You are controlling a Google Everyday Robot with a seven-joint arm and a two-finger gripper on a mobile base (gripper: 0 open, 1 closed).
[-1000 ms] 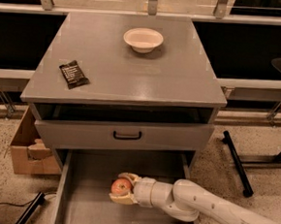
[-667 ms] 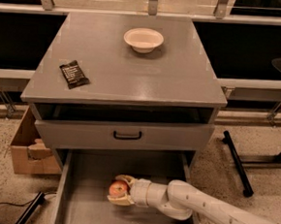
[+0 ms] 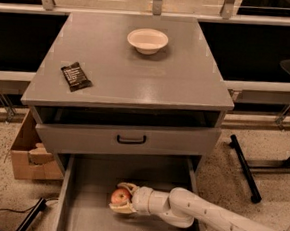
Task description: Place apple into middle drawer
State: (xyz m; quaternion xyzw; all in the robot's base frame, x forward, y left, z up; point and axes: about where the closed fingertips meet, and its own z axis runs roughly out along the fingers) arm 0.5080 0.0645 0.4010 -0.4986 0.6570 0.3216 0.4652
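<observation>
Reaches in from the lower right with the gripper [image 3: 118, 198], fingers opening around the apple [image 3: 121, 196] — low centre of frame, inside the open middle drawer [image 3: 83, 222]. Farther up, on the cabinet top [image 3: 187, 86] — white bowl [image 3: 147, 40], black packet [image 3: 76, 76].

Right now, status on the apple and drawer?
Gripper in open middle drawer, jaws opening around apple. Apple still between the fingers. Drawer floor around it bare, nothing in the way.

Hand [image 3: 120, 199] opens around red apple [image 3: 121, 196] inside open middle drawer [image 3: 96, 179].
</observation>
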